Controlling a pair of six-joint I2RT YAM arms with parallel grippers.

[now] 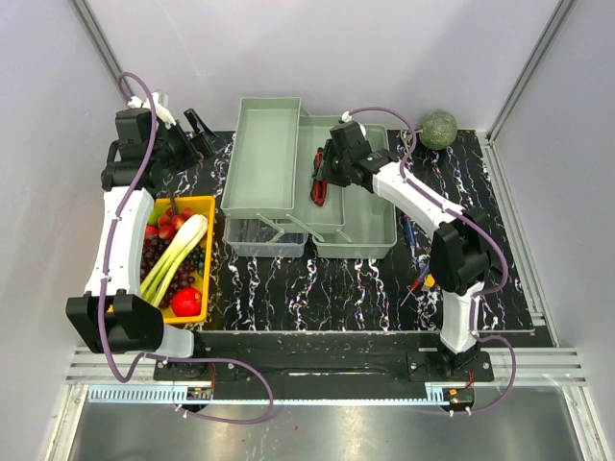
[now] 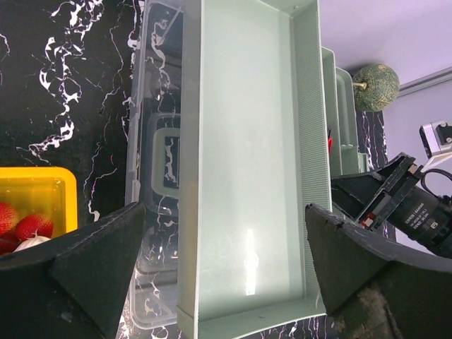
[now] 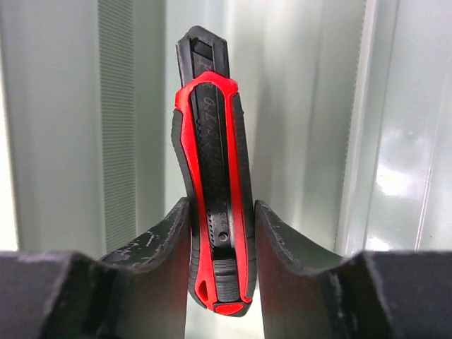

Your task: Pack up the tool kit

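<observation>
One pale grey-green plastic toolbox [image 1: 370, 240]. Over it, one red-and-black plastic utility knife [image 3: 212, 191]. Left of it, one yellow plastic tray [image 1: 209, 254]; at its back right, one round green melon [image 1: 438, 129]; right of it, one blue-handled tool [image 1: 408, 230] and one orange-handled tool [image 1: 420, 280].

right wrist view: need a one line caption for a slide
Right gripper shut on a red-and-black utility knife, with the pale green toolbox tray behind it.

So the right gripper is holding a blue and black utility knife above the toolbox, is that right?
Not quite. The utility knife is red and black, not blue. The right wrist view shows it pinched in the right gripper above the toolbox.
</observation>
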